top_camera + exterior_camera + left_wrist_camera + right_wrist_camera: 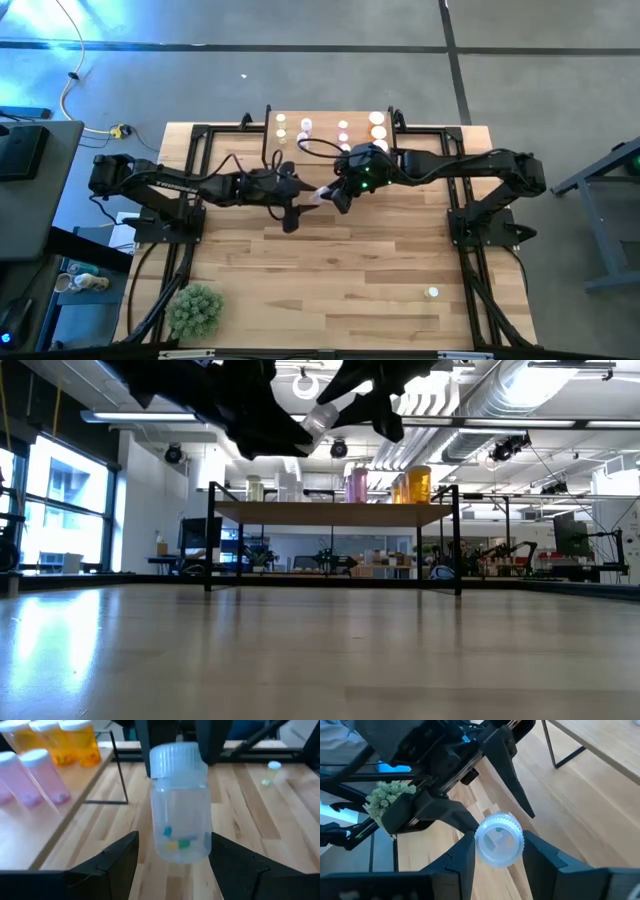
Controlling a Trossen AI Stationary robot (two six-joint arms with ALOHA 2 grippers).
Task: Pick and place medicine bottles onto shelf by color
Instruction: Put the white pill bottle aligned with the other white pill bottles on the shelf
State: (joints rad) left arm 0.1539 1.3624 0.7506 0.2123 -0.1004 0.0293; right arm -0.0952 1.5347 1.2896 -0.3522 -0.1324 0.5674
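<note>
A pale, clear-bodied medicine bottle (180, 815) with a white cap and a few pills inside hangs high above the table (322, 193), between my two grippers. My right gripper (499, 851) is shut on its cap. My left gripper (175, 862) is open, its fingers on either side of the bottle's base end; wood shows between one finger and the bottle. The shelf (325, 112) stands at the far edge and carries yellow-green (282, 125), pale (305, 128), pink (343, 131) and orange (377, 123) bottles. One yellow-green bottle (432, 293) stands on the table near the right. My right gripper pinches the bottle's ribbed white cap (492, 827) between its two fingers (462, 857). The fingers come from the table's right, and the bottle's body reaches out beyond them toward my left gripper. The bottle is lifted clear and tilted (322, 418).
A spiky green plant (195, 308) stands at the near left corner. The shelf's thin black legs (210, 535) stand just beyond the grippers. The wide middle and near part of the wooden table (330, 270) lies below the arms.
</note>
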